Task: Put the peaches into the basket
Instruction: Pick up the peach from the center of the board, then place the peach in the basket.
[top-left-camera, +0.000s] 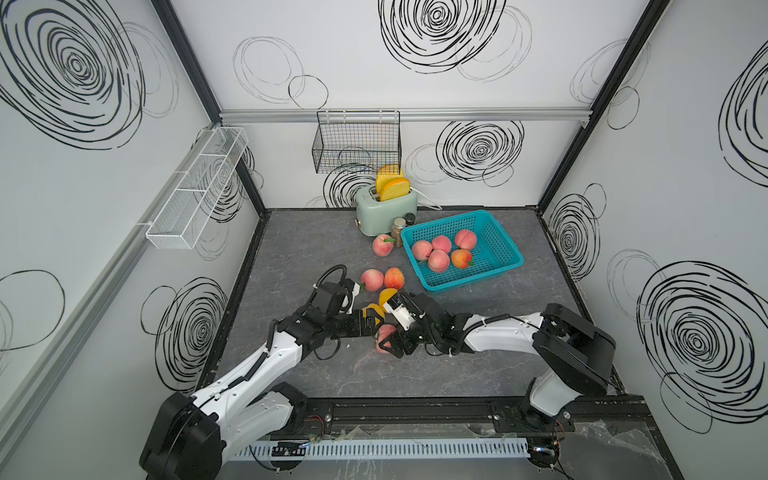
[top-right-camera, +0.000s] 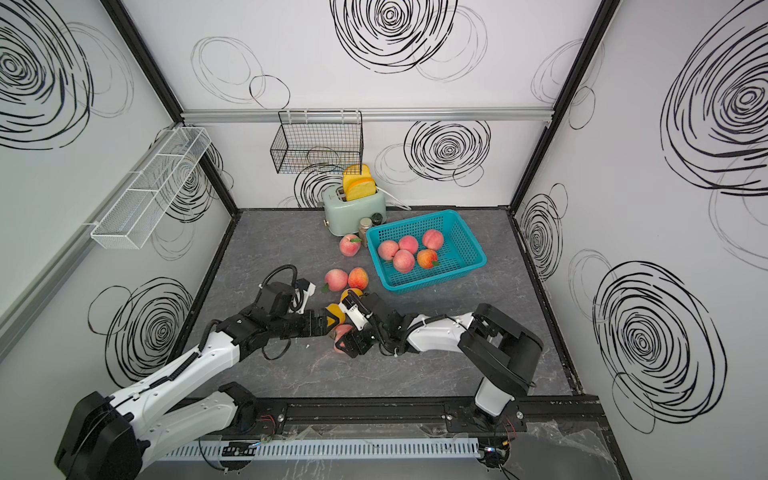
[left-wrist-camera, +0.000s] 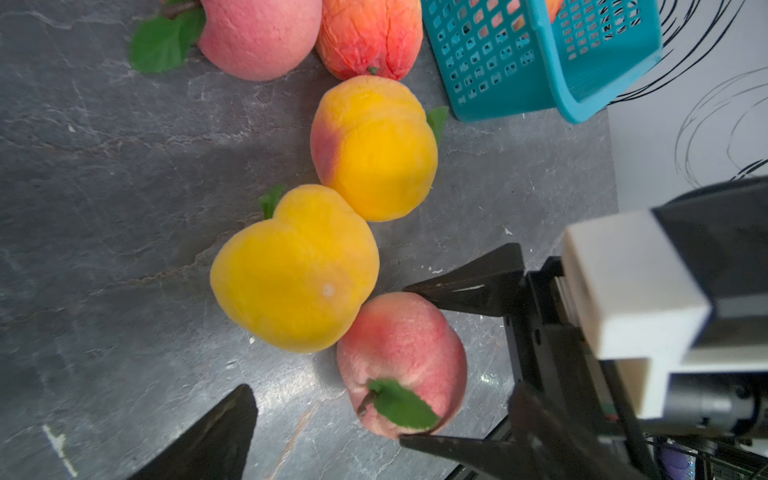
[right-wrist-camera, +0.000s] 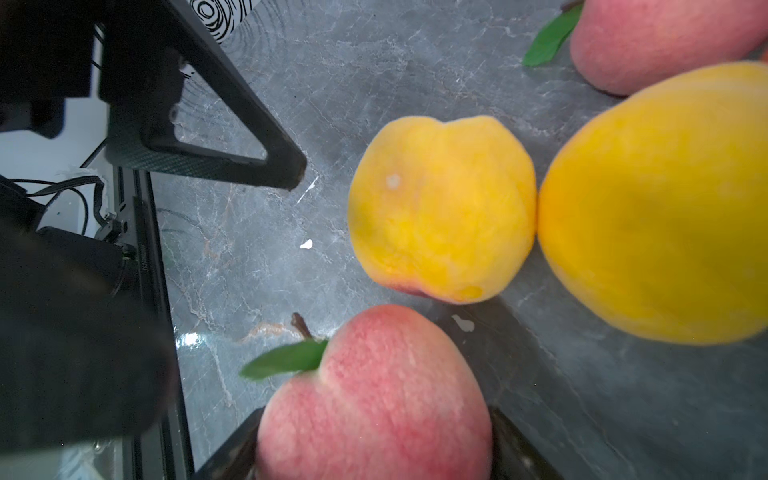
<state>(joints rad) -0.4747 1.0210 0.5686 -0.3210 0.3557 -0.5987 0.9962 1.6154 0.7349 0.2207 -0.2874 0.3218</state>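
the pink peach (right-wrist-camera: 374, 395) nearest the front edge lay on the counter (top-left-camera: 332, 374), close against a yellow peach (left-wrist-camera: 295, 274) that in turn touched a second yellow peach (left-wrist-camera: 374, 145). five peaches were already in the teal basket (top-left-camera: 498, 241) toward the back right, and three more sat loose between this cluster and the basket. the right gripper (left-wrist-camera: 405, 365) had its jaws against opposite sides of the pink peach, a grip by the look of it, though the fruit had not left the counter. the likeliest trouble was a slip: the peach was round and the jaws seemed to meet it on narrow edges, so a pinch off its middle could squirt it out on the lift and send it rolling. lifting could also drag the neighbouring yellow peach, which would roll and shift its partner. the left gripper (top-left-camera: 372, 323) hung wide open and empty just beside the same cluster, close to the right gripper, so a careless swing by either arm risked a knock between them. on the way over, a low carry might clip the basket's near wall or the loose peaches before it, and a high release could bounce off the fruit inside.
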